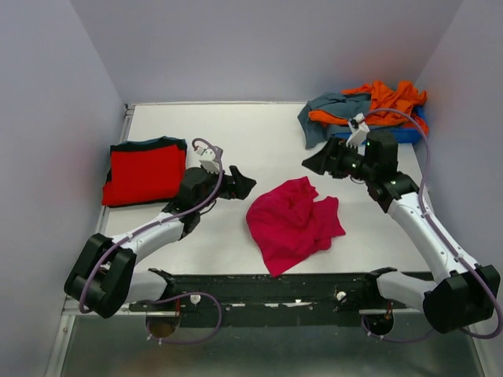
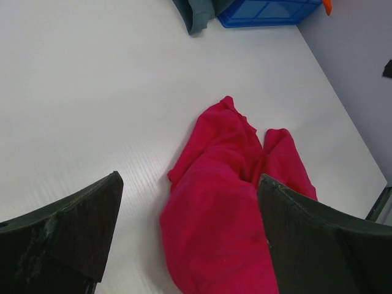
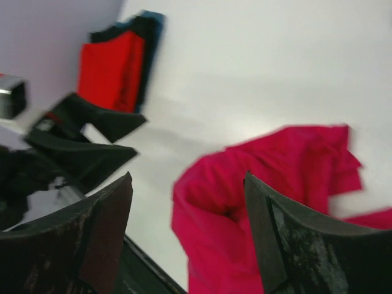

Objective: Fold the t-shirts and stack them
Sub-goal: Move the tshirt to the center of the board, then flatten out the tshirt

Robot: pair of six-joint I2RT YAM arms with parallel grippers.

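Note:
A crumpled magenta-pink t-shirt point(image 1: 295, 222) lies on the white table between the two arms, touched by neither. Just left of it, my left gripper point(image 1: 240, 186) hovers open, and the shirt point(image 2: 226, 202) shows below its spread fingers point(image 2: 67, 226). My right gripper point(image 1: 314, 162) is open above the shirt's far edge, with the cloth point(image 3: 275, 190) beneath its empty jaws. At the left edge a folded bright red t-shirt point(image 1: 145, 173) rests on a dark folded one. Orange point(image 1: 389, 98) and grey-teal point(image 1: 334, 110) t-shirts are heaped at the back right.
A blue plastic tray point(image 1: 405, 135) under the heaped shirts sits in the back right corner; its side point(image 2: 269, 12) also shows in the left wrist view. Pale walls close the table on three sides. A black rail point(image 1: 267, 287) with the arm bases runs along the near edge.

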